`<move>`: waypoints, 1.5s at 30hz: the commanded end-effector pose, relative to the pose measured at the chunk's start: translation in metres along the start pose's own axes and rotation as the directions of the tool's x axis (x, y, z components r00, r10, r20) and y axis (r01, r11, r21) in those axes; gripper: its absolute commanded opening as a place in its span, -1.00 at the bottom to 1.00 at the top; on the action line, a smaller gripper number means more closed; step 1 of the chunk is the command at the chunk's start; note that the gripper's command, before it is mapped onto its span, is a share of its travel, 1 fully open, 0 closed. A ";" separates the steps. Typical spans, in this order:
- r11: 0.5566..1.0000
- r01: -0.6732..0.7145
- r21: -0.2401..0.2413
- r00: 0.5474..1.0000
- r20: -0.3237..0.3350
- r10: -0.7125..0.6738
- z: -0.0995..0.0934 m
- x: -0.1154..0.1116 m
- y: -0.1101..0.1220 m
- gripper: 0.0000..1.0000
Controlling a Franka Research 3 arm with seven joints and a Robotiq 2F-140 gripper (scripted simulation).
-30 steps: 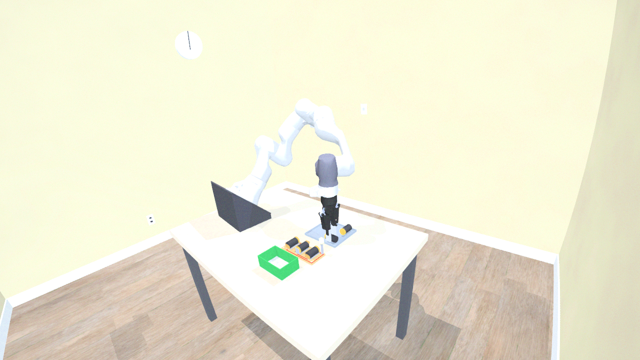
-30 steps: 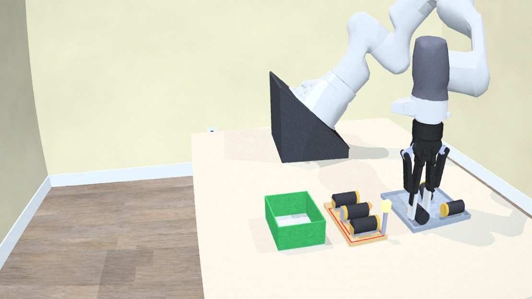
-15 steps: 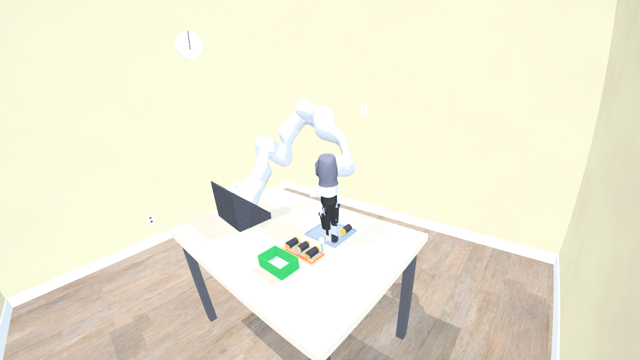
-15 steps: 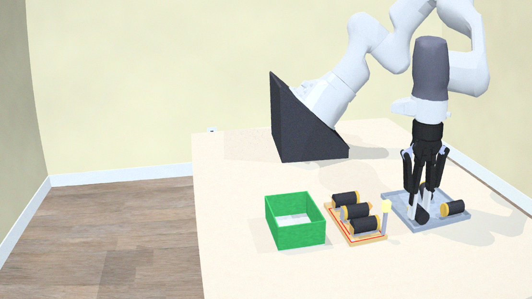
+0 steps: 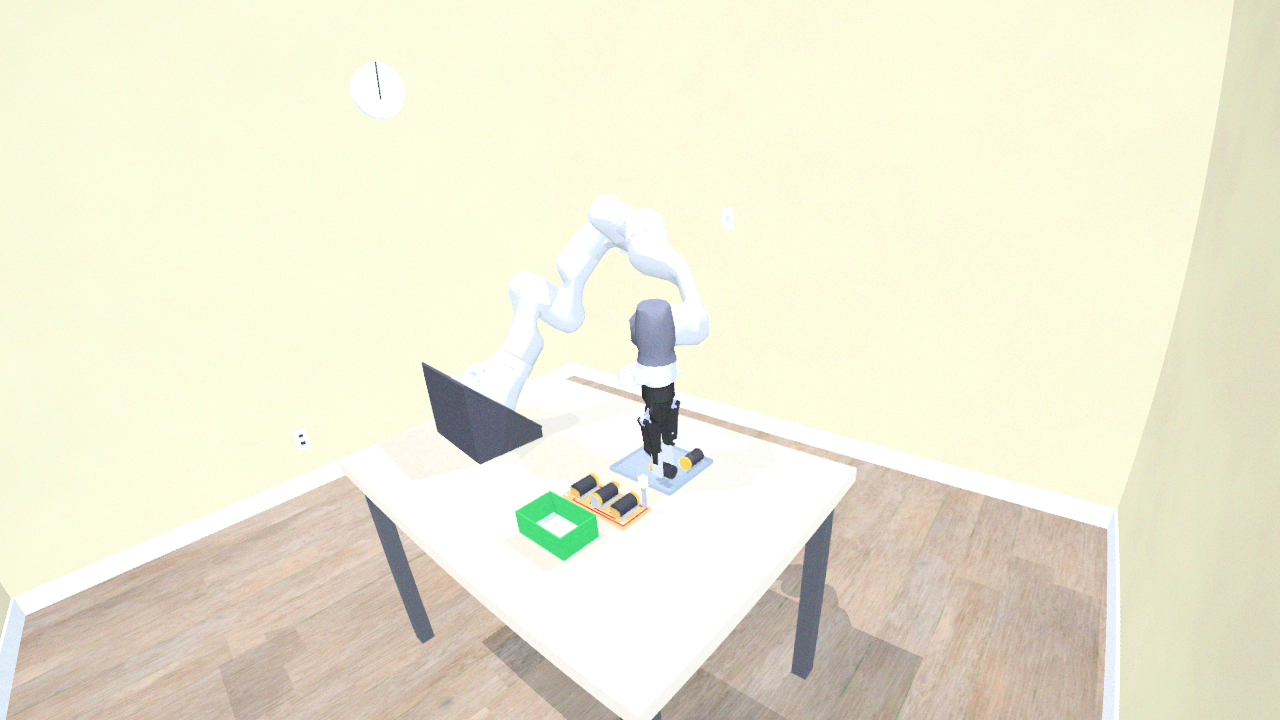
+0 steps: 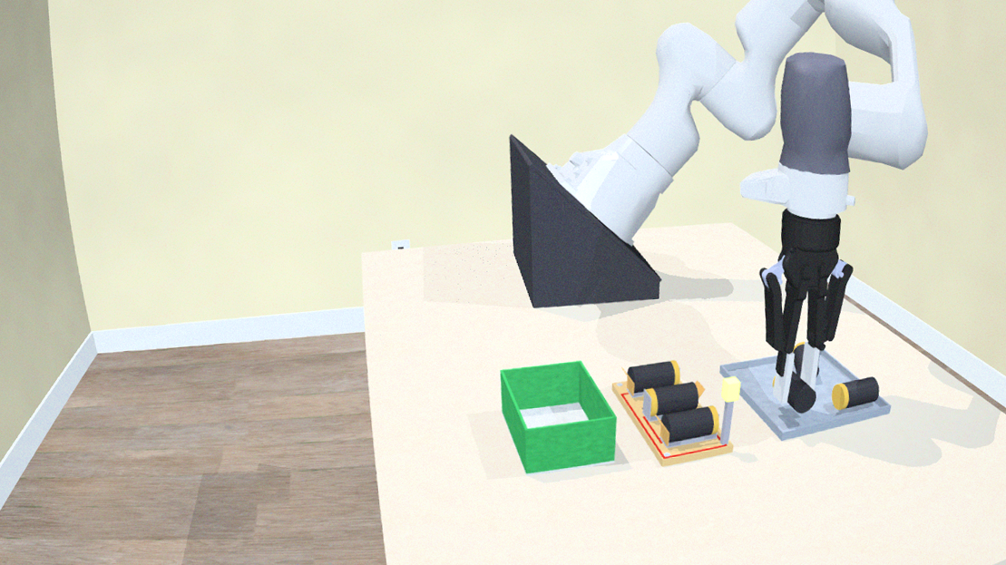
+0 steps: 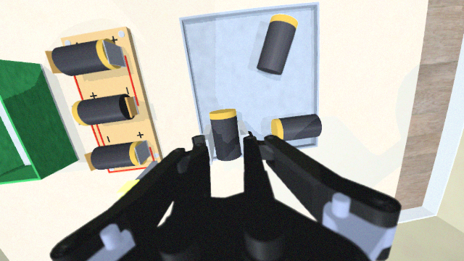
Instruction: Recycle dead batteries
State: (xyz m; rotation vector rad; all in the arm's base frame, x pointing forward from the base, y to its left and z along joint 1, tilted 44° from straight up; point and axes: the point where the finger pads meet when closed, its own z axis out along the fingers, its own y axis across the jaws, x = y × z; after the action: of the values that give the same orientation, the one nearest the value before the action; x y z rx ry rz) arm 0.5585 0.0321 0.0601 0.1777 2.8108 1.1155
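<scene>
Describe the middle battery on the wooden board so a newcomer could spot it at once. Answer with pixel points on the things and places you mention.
Find the green box (image 5: 565, 540) (image 6: 570, 444) (image 7: 54, 119), then the wooden board (image 5: 637, 516) (image 6: 693, 454) (image 7: 112, 83) beside it. The middle battery (image 5: 605, 492) (image 6: 672, 399) (image 7: 103, 109) lies between two others on that board. Its yellow end faces the box; theirs face away.

green box: cut off by wrist view's left edge
pale yellow bulb (image 7: 129, 186): partly hidden behind the black gripper (image 7: 228, 139)

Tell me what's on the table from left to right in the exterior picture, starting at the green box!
Green box → wooden battery board → blue-grey tray.
</scene>
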 end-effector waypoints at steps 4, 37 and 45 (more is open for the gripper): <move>1.000 -0.005 -0.003 1.000 -0.004 0.005 -0.025 0.001 0.000 -0.68; 0.960 0.281 -0.004 0.960 -0.003 -0.281 -0.097 0.001 0.000 -0.68; 0.786 0.618 -0.005 0.786 -0.001 -0.618 -0.097 0.001 0.000 -0.68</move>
State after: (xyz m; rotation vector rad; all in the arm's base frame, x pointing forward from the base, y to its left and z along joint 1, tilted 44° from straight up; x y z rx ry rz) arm 0.5447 -0.0320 0.1317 -0.2611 2.7060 1.0479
